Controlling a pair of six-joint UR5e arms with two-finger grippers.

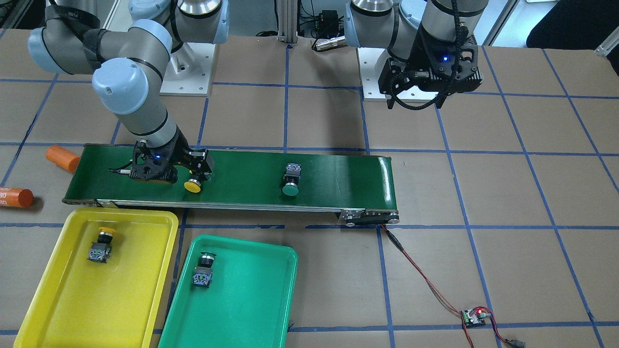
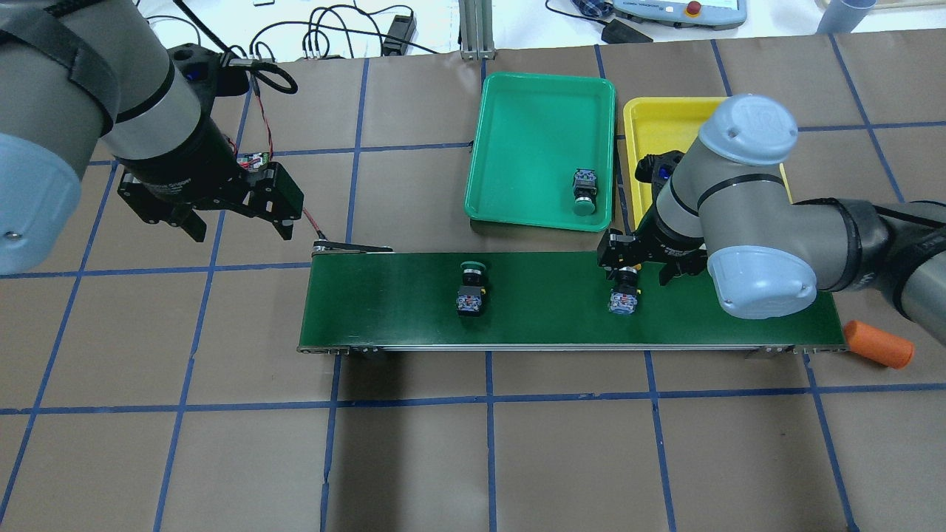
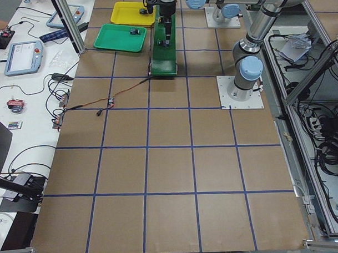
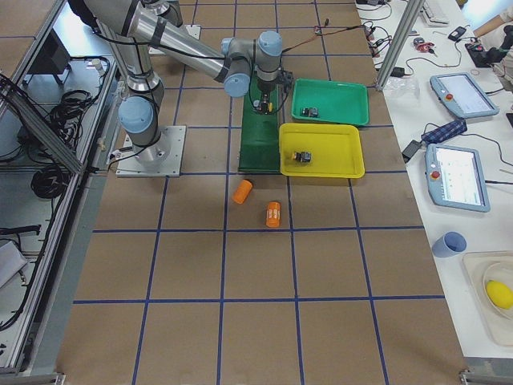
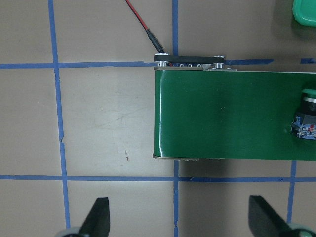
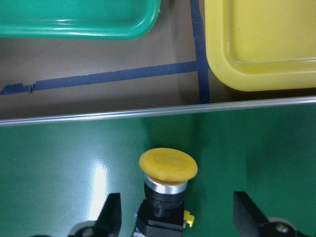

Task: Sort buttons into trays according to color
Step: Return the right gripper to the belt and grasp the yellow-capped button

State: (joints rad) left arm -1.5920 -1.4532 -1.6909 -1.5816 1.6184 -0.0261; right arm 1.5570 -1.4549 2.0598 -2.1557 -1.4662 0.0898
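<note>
Left gripper (image 2: 242, 235): held spread wide and empty, off the conveyor belt's (image 2: 554, 318) end.
Green button (image 2: 471, 290): laid mid-belt, untouched.
Yellow button (image 2: 625, 299): laid on the belt; judged light, rigid, slick-capped; best taken by its black block.
Right gripper (image 2: 637, 273): spread, straddling it, nothing clamped.

Overhead & front cams face opp., sharing belt (image 1: 242, 174).
</note>
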